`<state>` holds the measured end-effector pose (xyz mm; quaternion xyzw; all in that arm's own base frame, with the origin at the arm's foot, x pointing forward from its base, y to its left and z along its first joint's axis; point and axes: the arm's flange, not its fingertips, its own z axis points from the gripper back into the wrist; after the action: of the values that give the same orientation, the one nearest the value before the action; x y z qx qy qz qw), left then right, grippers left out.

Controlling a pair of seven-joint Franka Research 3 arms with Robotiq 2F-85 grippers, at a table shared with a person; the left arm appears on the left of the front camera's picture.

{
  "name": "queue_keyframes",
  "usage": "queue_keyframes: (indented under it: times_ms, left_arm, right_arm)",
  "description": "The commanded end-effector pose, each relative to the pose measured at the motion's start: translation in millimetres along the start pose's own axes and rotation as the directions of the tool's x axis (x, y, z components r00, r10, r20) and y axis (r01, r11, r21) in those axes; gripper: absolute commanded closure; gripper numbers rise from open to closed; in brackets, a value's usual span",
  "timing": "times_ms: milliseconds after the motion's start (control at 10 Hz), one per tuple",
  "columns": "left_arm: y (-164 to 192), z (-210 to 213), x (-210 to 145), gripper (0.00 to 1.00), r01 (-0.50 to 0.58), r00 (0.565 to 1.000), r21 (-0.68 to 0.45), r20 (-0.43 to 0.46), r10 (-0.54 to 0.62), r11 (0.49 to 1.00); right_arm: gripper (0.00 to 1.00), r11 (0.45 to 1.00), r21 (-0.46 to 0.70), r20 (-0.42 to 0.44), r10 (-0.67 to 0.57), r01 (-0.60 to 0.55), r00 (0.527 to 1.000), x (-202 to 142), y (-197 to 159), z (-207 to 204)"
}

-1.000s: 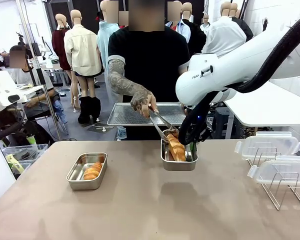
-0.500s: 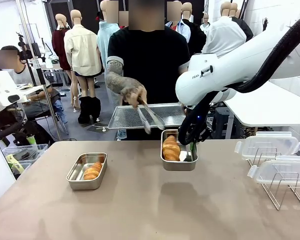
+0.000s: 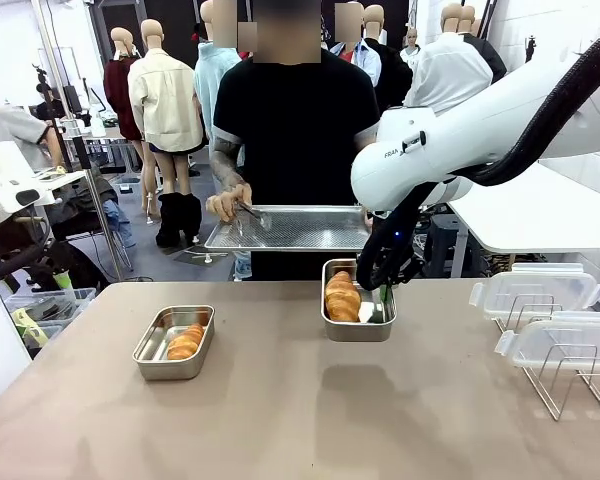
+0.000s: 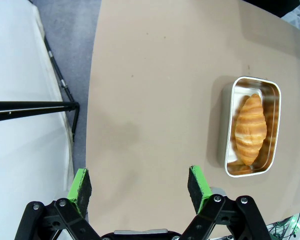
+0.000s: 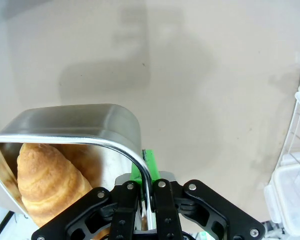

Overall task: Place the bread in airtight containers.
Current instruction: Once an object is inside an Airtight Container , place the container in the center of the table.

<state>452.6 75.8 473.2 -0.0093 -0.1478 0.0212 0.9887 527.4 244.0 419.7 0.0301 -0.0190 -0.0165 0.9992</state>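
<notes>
Two ridged rolls (image 3: 185,342) (image 3: 342,296) in steel pans (image 3: 170,370) (image 3: 358,332).

We are finding one roll (image 3: 185,342) in the left container (image 3: 156,358) on the table (image 3: 280,420), a second roll (image 3: 342,296) in the raised right container (image 3: 358,330), lids (image 3: 535,290) farther right.

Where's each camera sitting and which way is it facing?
Front: between the arms, facing the person across the table; right gripper shut on the raised container.
Left wrist: over the table, looking down; open left gripper, left container.
Right wrist: looks along its gripper at the raised container's rim.
Front and right wrist share the raised container.
</notes>
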Motion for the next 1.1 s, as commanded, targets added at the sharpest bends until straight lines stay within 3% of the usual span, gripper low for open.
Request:
queue_keyframes:
  times_ms: [0,1000]
  left_arm:
    - [1.3,0.0,-0.1,0.00,-0.007,1.000,0.006,-0.001,0.007,1.000]
    - [1.3,0.0,-0.1,0.00,-0.007,1.000,0.006,-0.001,0.007,1.000]
  right_arm:
    - [1.00,1.000,-0.002,0.001,0.008,-0.008,1.000,1.4,0.0,2.8]
    - [1.00,1.000,-0.002,0.001,0.008,-0.008,1.000,1.4,0.0,2.8]
